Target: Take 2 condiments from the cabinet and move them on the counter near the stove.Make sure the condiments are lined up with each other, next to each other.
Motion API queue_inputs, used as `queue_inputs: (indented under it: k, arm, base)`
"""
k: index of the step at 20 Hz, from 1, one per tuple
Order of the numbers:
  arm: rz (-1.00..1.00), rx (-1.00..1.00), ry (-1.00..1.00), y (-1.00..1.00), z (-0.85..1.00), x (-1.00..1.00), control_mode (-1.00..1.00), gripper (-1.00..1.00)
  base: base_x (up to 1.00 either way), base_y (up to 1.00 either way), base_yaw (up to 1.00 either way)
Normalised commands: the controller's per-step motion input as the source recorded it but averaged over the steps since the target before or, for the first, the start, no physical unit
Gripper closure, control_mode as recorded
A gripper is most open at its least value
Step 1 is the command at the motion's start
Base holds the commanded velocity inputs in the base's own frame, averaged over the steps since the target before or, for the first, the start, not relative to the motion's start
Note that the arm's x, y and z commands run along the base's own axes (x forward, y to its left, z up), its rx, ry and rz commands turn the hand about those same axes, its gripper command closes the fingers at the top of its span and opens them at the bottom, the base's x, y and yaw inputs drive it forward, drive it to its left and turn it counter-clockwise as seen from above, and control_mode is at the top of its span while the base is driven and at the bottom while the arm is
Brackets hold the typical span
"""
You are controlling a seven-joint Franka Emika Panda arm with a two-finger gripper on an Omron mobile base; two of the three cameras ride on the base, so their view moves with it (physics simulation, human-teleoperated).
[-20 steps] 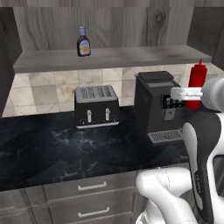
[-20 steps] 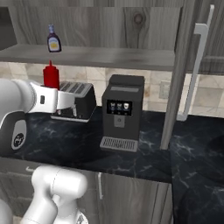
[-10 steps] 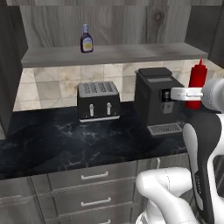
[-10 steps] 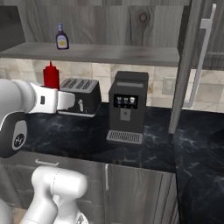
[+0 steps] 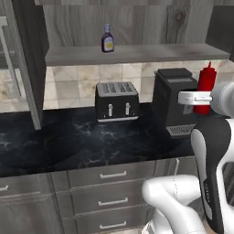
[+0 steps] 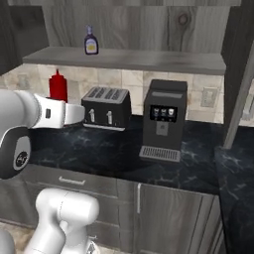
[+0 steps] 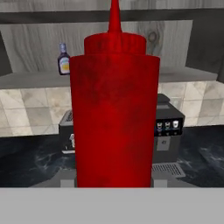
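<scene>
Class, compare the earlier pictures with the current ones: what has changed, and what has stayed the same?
The whole picture has shifted: the base drove, not the things. The gripper stays shut on the red squeeze bottle, upright. The dark brown bottle remains on the cabinet shelf.

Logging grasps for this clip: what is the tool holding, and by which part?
The red squeeze bottle, upright, gripped low on its body; its pointed cap is free.

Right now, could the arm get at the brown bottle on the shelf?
Probably not yet: the pincer is shut on the red bottle. The brown bottle stands alone on the open shelf, with nothing in front.
</scene>
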Motion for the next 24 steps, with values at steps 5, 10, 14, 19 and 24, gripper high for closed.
queue_inputs:
  k: [5,10,14,19,24]
  arm:
    - [0.0,0.0,0.0,0.0,0.0,0.0,1.0,1.0]
    - [0.0,0.0,0.0,0.0,0.0,0.0,1.0,1.0]
    - [0.0,0.0,0.0,0.0,0.0,0.0,1.0,1.0]
    - [0.0,0.0,0.0,0.0,0.0,0.0,1.0,1.0]
    - [0.0,0.0,0.0,0.0,0.0,0.0,1.0,1.0]
  base:
    - [-0.41,0.44,0.17]
    - [-0.5,0.37,0.18]
    - [-0.52,0.28,0.19]
    - [-0.41,0.26,0.19]
    - [-0.42,0.25,0.18]
